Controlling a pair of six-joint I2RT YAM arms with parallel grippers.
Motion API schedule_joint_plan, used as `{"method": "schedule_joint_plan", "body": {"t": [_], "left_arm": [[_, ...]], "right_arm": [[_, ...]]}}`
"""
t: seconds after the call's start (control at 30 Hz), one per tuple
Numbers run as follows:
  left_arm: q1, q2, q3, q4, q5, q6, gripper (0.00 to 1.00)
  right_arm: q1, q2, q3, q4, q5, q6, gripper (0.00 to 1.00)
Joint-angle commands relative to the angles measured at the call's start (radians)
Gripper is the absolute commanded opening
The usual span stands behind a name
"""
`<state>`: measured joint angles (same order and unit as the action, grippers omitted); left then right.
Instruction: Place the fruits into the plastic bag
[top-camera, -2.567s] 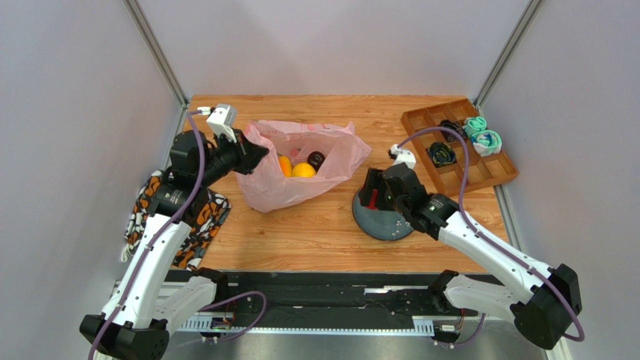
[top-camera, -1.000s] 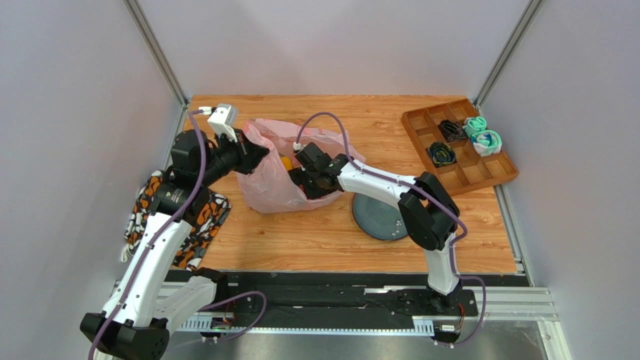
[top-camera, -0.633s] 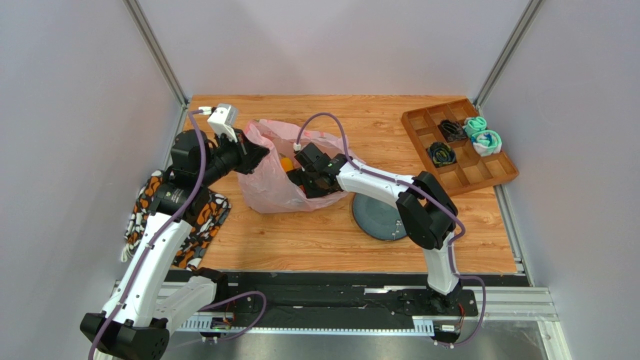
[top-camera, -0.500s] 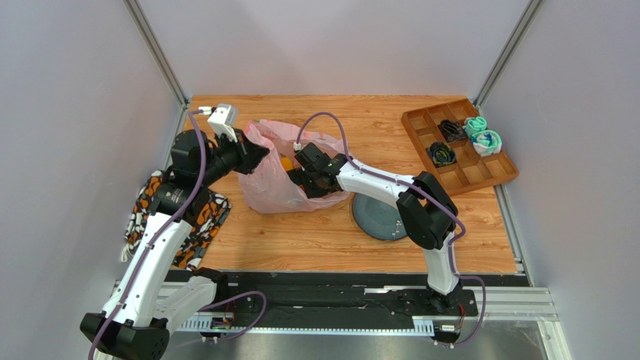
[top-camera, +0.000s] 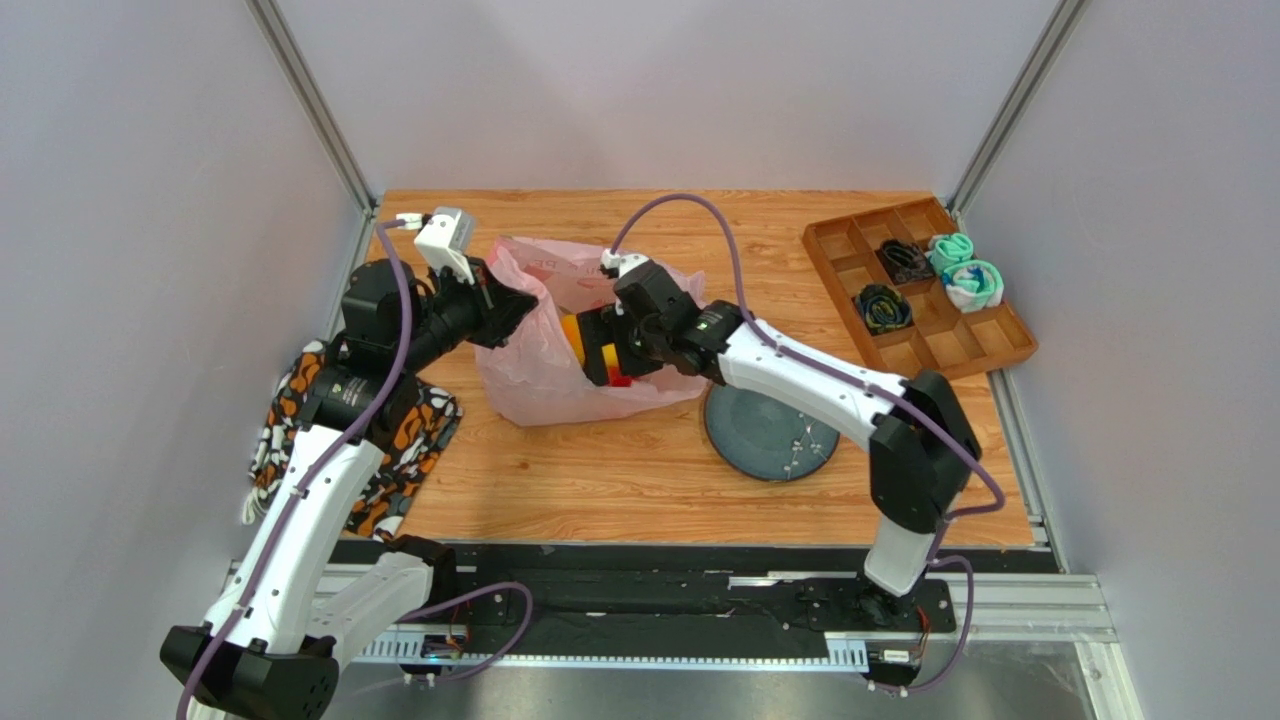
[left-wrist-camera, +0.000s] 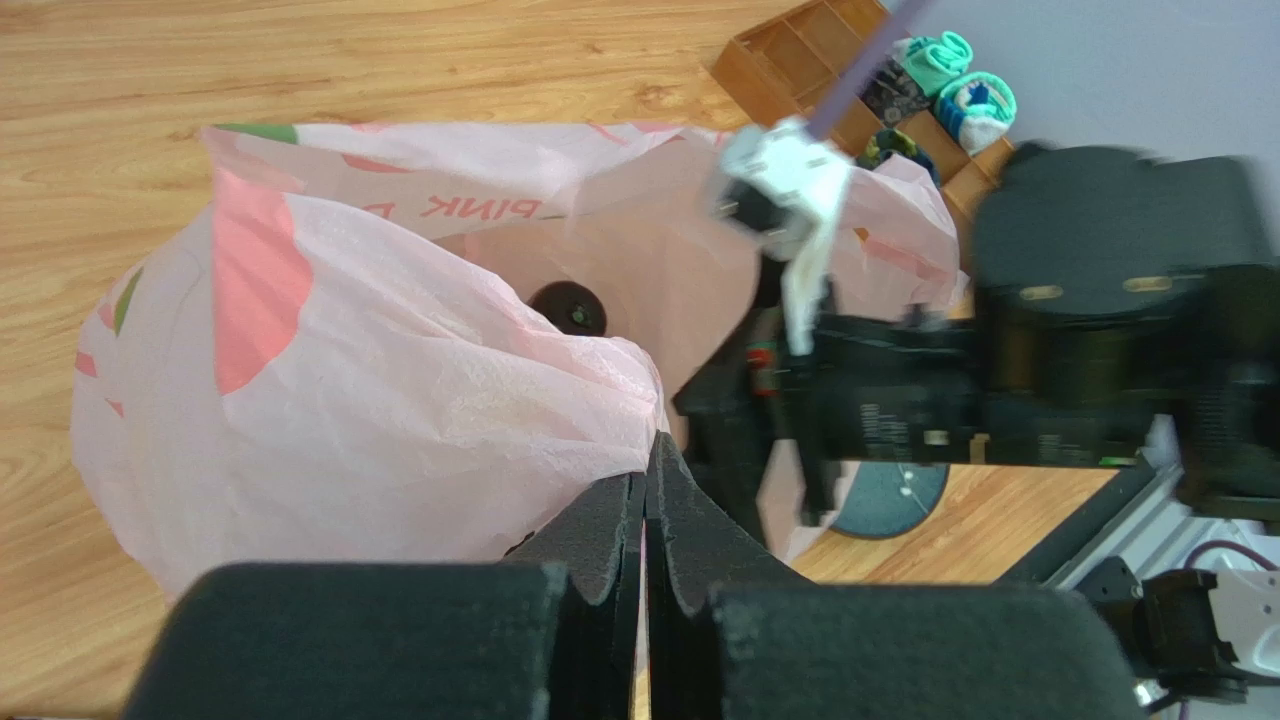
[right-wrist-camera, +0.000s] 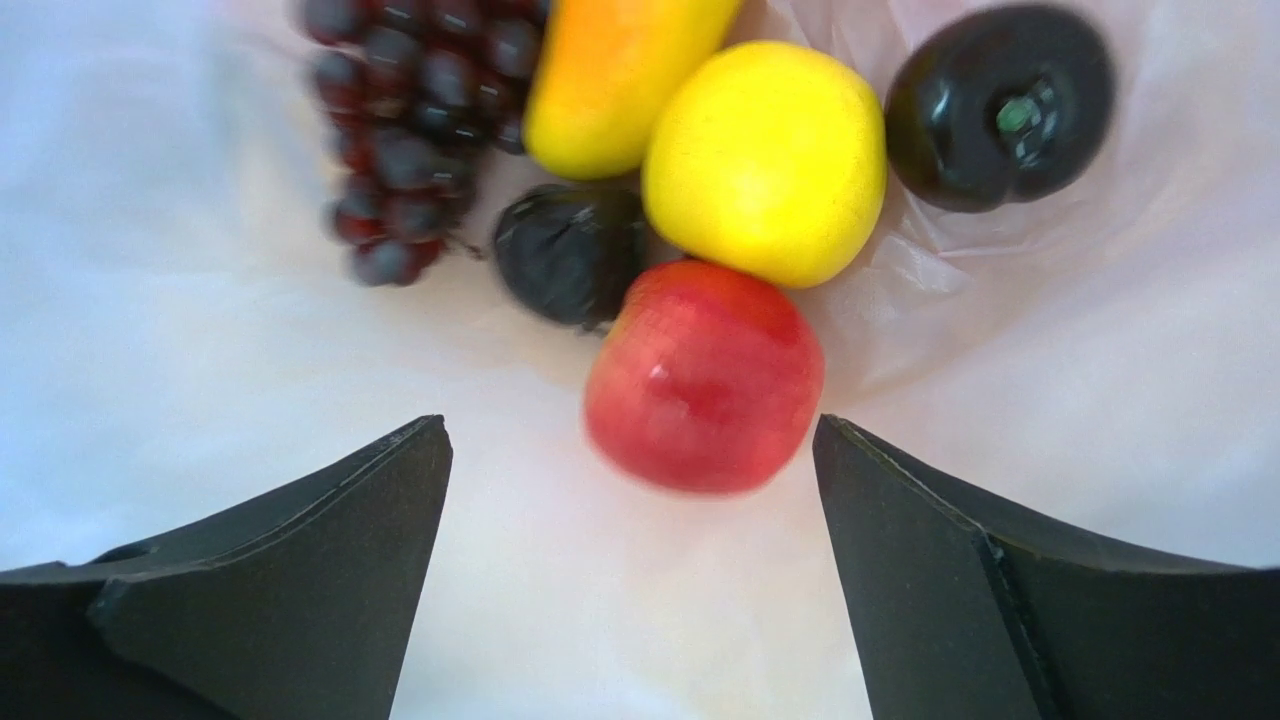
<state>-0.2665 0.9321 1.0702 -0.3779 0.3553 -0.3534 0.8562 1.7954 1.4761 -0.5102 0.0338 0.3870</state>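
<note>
The jaws of the left gripper (left-wrist-camera: 646, 492) clench the rim of the plastic bag (left-wrist-camera: 376, 375). Those of the right gripper (right-wrist-camera: 631, 450) gape empty inside it — the red apple (right-wrist-camera: 703, 375) lies loose beside the yellow citrus (right-wrist-camera: 766, 158).

The pink plastic bag (top-camera: 529, 378) is open and crinkled. Inside, close together, lie a red apple (right-wrist-camera: 703, 375), a yellow citrus (right-wrist-camera: 763, 161), a mango (right-wrist-camera: 616, 75), purple grapes (right-wrist-camera: 394, 135) and a dark plum (right-wrist-camera: 999, 105).
</note>
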Motion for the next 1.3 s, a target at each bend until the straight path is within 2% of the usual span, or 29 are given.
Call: {"method": "schedule_joint_plan", "body": {"t": [0.0,0.17,0.43,0.5,0.6,0.93,1.13,1.23,1.27], "left_arm": [[0.004,-0.021,0.034,0.024,-0.03,0.004,0.0],[0.004,-0.018,0.036,0.013,-0.047,0.002,0.0],[0.004,-0.018,0.036,0.008,-0.062,0.002,0.0],[0.004,-0.018,0.037,0.008,-0.059,0.002,0.0],[0.004,-0.019,0.037,0.01,-0.061,0.002,0.0],[0.004,-0.013,0.039,0.007,-0.062,0.005,0.0],[0.004,-0.012,0.037,0.007,-0.062,0.005,0.0],[0.004,0.002,0.037,0.007,-0.064,0.005,0.0],[0.004,0.005,0.039,0.011,-0.059,0.005,0.0]], "right_arm": [[0.001,-0.178,-0.048,0.111,-0.062,-0.039,0.94],[0.0,-0.301,-0.092,0.073,-0.04,-0.063,0.92],[0.001,-0.568,-0.169,0.019,0.159,-0.088,0.89],[-0.006,-0.587,-0.172,-0.042,0.255,-0.1,0.88],[-0.045,-0.599,-0.2,-0.105,0.301,-0.097,0.87],[-0.131,-0.594,-0.388,-0.005,0.129,-0.119,0.87],[-0.18,-0.561,-0.422,0.105,0.032,-0.203,0.84],[-0.201,-0.53,-0.436,0.186,-0.02,-0.241,0.72],[-0.212,-0.519,-0.422,0.211,-0.067,-0.247,0.58]]}}
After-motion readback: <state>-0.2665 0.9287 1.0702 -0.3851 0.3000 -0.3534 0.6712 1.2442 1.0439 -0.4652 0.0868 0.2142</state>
